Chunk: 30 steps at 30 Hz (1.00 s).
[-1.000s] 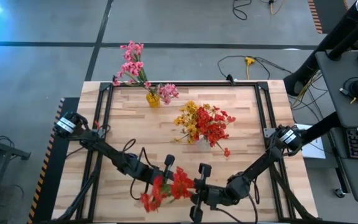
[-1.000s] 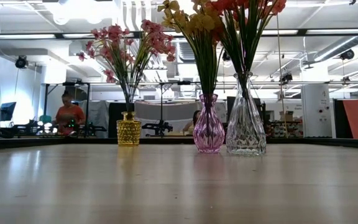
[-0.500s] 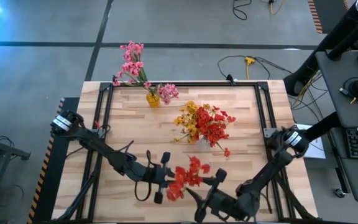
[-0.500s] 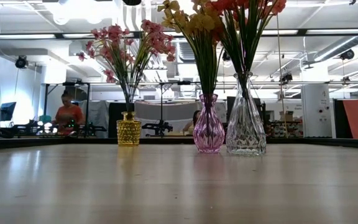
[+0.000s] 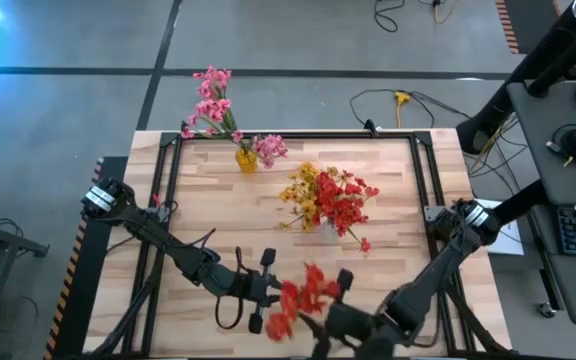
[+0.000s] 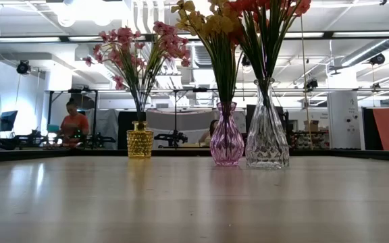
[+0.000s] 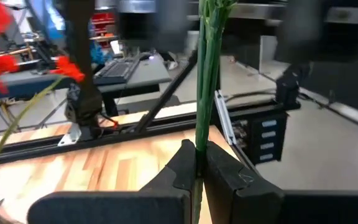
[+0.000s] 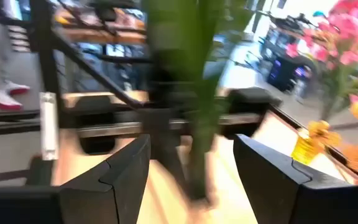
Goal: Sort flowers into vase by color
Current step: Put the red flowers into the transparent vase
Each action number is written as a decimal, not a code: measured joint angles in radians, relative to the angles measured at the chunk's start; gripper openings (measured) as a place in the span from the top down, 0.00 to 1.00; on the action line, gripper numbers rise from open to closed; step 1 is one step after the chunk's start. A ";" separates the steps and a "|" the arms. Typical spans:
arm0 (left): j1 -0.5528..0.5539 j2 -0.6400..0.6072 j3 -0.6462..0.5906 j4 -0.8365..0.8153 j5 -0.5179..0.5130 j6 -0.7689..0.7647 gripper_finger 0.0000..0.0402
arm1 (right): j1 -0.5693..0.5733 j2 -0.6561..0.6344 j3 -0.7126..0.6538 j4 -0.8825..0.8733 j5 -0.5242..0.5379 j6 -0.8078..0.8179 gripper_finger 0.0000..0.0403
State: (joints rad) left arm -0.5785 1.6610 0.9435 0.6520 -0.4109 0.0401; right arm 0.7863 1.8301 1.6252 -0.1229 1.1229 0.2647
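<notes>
My left gripper [image 7: 199, 163] has its jaws pinching the thin green stems of the red artificial flower spray [image 5: 298, 298], held above the near edge of the pale wooden surface [image 5: 388, 190]. My right gripper [image 8: 191, 165] sits just beside it, jaws spread wide, stems loose between them.

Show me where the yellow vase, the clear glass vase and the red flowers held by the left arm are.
yellow vase [image 6: 140, 144]: low view, middle of its body.
clear glass vase [image 6: 267, 138]: low view, middle of its body.
red flowers [image 5: 301, 297]: high view, blossom cluster.
</notes>
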 joint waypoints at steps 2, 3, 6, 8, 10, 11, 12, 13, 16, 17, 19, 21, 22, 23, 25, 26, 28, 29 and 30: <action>-0.011 0.001 0.015 -0.035 0.000 0.015 1.00 | -0.015 -0.003 0.009 -0.071 0.001 0.055 0.44; -0.014 0.001 0.023 -0.049 0.000 0.018 1.00 | -0.019 -0.003 0.008 -0.082 0.002 0.063 0.44; -0.026 0.001 0.027 -0.052 -0.033 0.027 1.00 | -0.021 -0.003 0.007 -0.077 -0.001 0.056 0.44; -0.028 0.002 0.027 -0.059 -0.050 0.029 1.00 | -0.020 -0.003 0.007 -0.062 -0.002 0.025 0.45; -0.028 0.004 0.027 -0.059 -0.052 0.029 1.00 | -0.020 -0.003 0.007 -0.039 -0.007 -0.008 0.46; -0.029 0.004 0.027 -0.059 -0.052 0.028 1.00 | -0.021 -0.003 0.007 -0.022 -0.009 -0.028 0.47; -0.029 0.004 0.027 -0.059 -0.052 0.026 1.00 | -0.022 -0.003 0.007 -0.009 -0.017 -0.045 0.48; -0.029 0.004 0.027 -0.059 -0.053 0.025 1.00 | -0.024 -0.003 0.007 0.004 -0.028 -0.057 0.50; -0.029 0.004 0.027 -0.058 -0.053 0.020 1.00 | -0.036 -0.003 0.007 0.035 -0.087 -0.081 0.57; -0.029 0.004 0.027 -0.058 -0.053 0.018 1.00 | -0.042 -0.003 0.007 0.035 -0.106 -0.082 0.60; -0.029 0.004 0.027 -0.058 -0.053 0.012 1.00 | -0.050 -0.003 0.007 0.036 -0.124 -0.082 0.67; -0.029 0.004 0.027 -0.058 -0.052 0.009 1.00 | -0.055 -0.002 0.007 0.036 -0.128 -0.082 0.74; -0.029 0.004 0.027 -0.057 -0.052 0.007 1.00 | -0.056 -0.002 0.007 0.035 -0.128 -0.083 0.79; -0.029 0.004 0.027 -0.057 -0.053 0.001 1.00 | -0.056 -0.002 0.007 0.035 -0.128 -0.083 0.83; -0.029 0.004 0.027 -0.052 -0.052 -0.008 0.97 | -0.054 -0.002 0.007 0.034 -0.127 -0.085 0.92; -0.030 0.004 0.027 -0.050 -0.056 -0.011 0.95 | -0.054 -0.002 0.007 0.035 -0.125 -0.087 0.95; -0.030 0.004 0.027 -0.049 -0.075 -0.012 0.90 | -0.054 -0.005 0.007 0.032 -0.126 -0.087 0.96; -0.030 0.004 0.027 -0.050 -0.078 -0.012 0.87 | -0.054 -0.007 0.007 0.032 -0.126 -0.085 0.96; -0.029 0.004 0.027 -0.054 -0.081 -0.013 0.84 | -0.054 -0.008 0.007 0.032 -0.127 -0.083 0.96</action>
State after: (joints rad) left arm -0.6079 1.6647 0.9707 0.5979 -0.4920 0.0275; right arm 0.7322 1.8218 1.6318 -0.0914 0.9960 0.1815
